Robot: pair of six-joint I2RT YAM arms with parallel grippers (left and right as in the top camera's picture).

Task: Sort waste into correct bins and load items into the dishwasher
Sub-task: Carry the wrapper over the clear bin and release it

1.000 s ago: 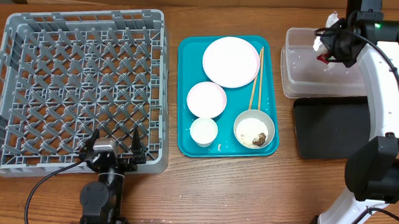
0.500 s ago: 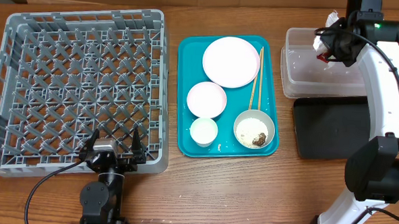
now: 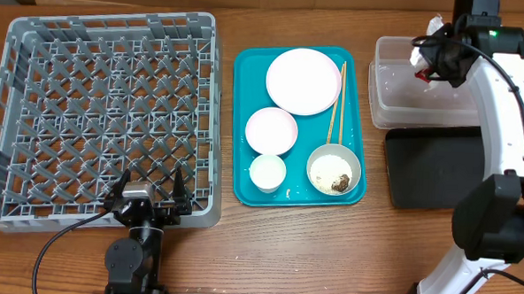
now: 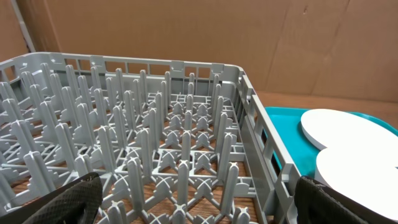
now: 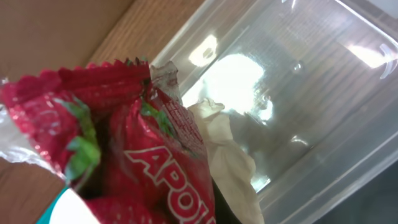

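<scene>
My right gripper [image 3: 428, 58] is shut on the crumpled red-and-silver wrapper [image 5: 134, 143] and holds it above the clear plastic tub [image 3: 406, 96]; the tub's wall also shows in the right wrist view [image 5: 311, 93]. The black tray [image 3: 429, 168] lies in front of the tub. On the teal tray [image 3: 245, 128] are a large plate [image 3: 303, 81], a small plate [image 3: 271, 130], a small cup [image 3: 267, 172], wooden chopsticks [image 3: 336, 101] and a bowl [image 3: 334, 171] with rice and a brown lump [image 3: 340, 181]. My left gripper [image 3: 146, 195] is open at the grey dish rack's [image 3: 37, 31] front edge.
The dish rack's upright pegs [image 4: 155, 130] fill the left wrist view, with the teal tray's edge [image 4: 286, 118] to its right. Bare wooden table [image 3: 328, 256] lies in front of the trays. The right arm [image 3: 511, 122] reaches over the black tray.
</scene>
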